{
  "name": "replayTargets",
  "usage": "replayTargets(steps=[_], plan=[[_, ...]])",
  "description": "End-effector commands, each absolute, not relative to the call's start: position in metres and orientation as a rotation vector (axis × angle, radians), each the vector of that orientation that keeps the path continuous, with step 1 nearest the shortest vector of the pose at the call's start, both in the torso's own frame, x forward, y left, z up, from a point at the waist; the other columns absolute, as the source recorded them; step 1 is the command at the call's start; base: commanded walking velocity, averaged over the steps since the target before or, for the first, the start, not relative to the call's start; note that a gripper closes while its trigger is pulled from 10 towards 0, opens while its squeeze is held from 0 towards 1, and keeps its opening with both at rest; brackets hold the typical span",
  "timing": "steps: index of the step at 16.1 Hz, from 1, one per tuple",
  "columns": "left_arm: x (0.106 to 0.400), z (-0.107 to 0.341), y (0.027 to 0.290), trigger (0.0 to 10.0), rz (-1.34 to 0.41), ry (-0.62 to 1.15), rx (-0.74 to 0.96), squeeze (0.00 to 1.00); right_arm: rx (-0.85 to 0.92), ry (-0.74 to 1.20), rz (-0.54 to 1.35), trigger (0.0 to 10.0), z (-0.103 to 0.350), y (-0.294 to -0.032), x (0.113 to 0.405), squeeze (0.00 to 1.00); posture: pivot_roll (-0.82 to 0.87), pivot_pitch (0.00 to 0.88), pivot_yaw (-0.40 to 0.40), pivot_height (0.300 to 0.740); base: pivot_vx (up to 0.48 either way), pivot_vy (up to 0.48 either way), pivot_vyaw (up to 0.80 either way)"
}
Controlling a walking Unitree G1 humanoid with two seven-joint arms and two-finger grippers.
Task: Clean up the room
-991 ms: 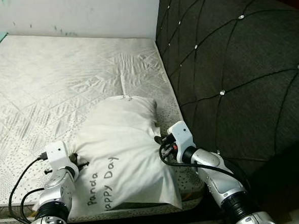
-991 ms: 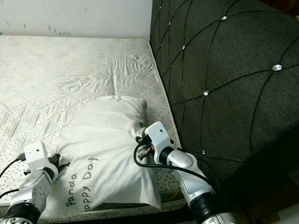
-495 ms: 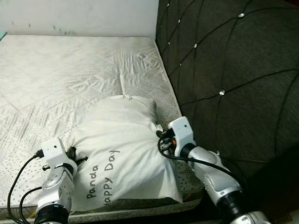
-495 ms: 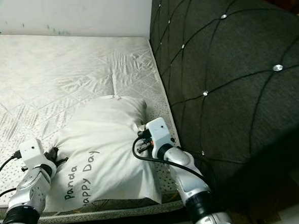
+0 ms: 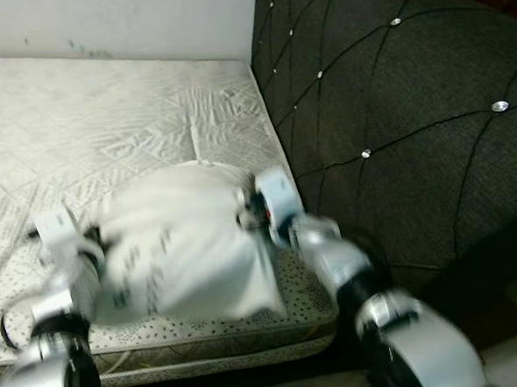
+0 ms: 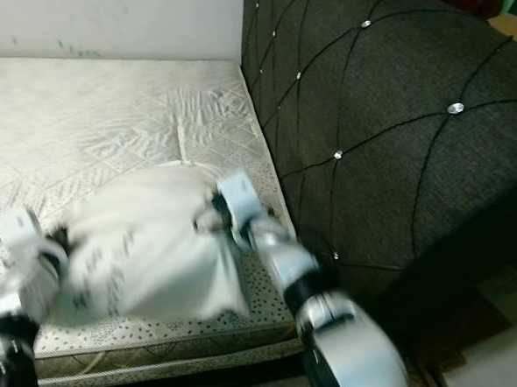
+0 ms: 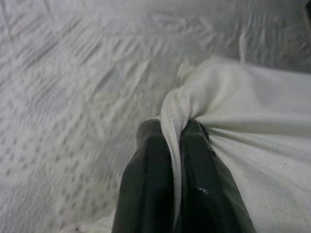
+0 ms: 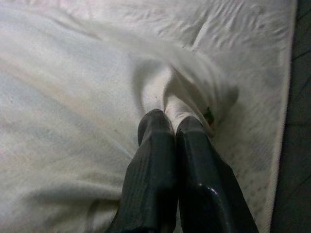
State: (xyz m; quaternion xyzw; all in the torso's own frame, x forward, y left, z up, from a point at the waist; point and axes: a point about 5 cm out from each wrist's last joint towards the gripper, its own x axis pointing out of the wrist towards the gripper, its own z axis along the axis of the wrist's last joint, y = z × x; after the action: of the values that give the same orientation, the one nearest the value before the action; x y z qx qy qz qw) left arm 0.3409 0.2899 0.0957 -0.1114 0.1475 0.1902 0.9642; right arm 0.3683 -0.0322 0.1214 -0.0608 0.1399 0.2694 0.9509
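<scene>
White pillow [image 5: 179,251] lies at the near edge of the mattress [image 5: 105,124], toward 6 o'clock on the bed, with the dark headboard [image 5: 394,115] at 3 o'clock. My left gripper [image 7: 177,131] pinches a fold of its cover at the pillow's 9 o'clock end; my right gripper [image 8: 170,124] pinches a fold at its 3 o'clock end. To move it well, I judge both arms should travel together, keeping the cloth evenly taut and both pinches deep.
</scene>
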Motion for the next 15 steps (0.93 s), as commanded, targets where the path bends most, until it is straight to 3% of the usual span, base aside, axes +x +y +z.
replayTargets(steps=[1,2,4,6,9,10,12,13,15], plan=[[0.35,0.132,0.309,10.0,0.442,0.157,-0.203,0.0,-0.098,0.213,0.494,10.0,0.144,-0.035,0.38,0.0,-0.11,0.08,-0.151,0.74,0.0,0.0,0.0],[0.364,0.165,0.311,10.0,0.426,0.085,-0.167,0.0,-0.097,0.162,0.501,10.0,0.171,-0.024,0.389,0.0,-0.11,0.098,-0.164,0.74,0.0,0.0,0.0],[0.384,0.248,0.307,10.0,0.389,-0.165,0.052,0.0,0.004,-0.119,0.52,10.0,0.258,-0.006,0.402,0.0,-0.12,0.128,-0.176,0.74,0.0,0.0,0.0],[0.387,0.316,0.289,10.0,0.358,-0.452,0.22,0.0,0.069,-0.437,0.471,10.0,0.34,-0.013,0.401,0.0,-0.12,0.147,-0.179,0.74,0.0,0.0,0.0],[0.387,0.34,0.261,10.0,0.287,-0.608,0.348,0.0,0.081,-0.589,0.385,10.0,0.368,-0.03,0.399,0.0,-0.12,0.197,-0.195,0.74,0.0,0.0,0.0],[0.39,0.319,0.257,10.0,0.257,-0.565,0.387,0.0,0.063,-0.536,0.359,10.0,0.347,-0.033,0.403,0.0,-0.11,0.216,-0.202,0.74,0.0,0.0,0.0],[0.395,0.25,0.255,10.0,0.18,-0.313,0.387,0.0,-0.015,-0.358,0.335,10.0,0.286,-0.034,0.408,0.0,-0.09,0.235,-0.199,0.74,0.0,0.0,0.0],[0.386,0.171,0.249,10.0,0.053,0.003,0.368,0.0,-0.05,-0.149,0.323,10.0,0.223,-0.036,0.405,0.0,-0.08,0.245,-0.197,0.74,0.0,0.0,0.0],[0.341,0.066,0.24,10.0,-0.123,0.425,0.337,0.0,-0.162,0.138,0.409,10.0,0.131,-0.032,0.377,0.0,-0.08,0.256,-0.185,0.74,0.0,0.0,0.0]])
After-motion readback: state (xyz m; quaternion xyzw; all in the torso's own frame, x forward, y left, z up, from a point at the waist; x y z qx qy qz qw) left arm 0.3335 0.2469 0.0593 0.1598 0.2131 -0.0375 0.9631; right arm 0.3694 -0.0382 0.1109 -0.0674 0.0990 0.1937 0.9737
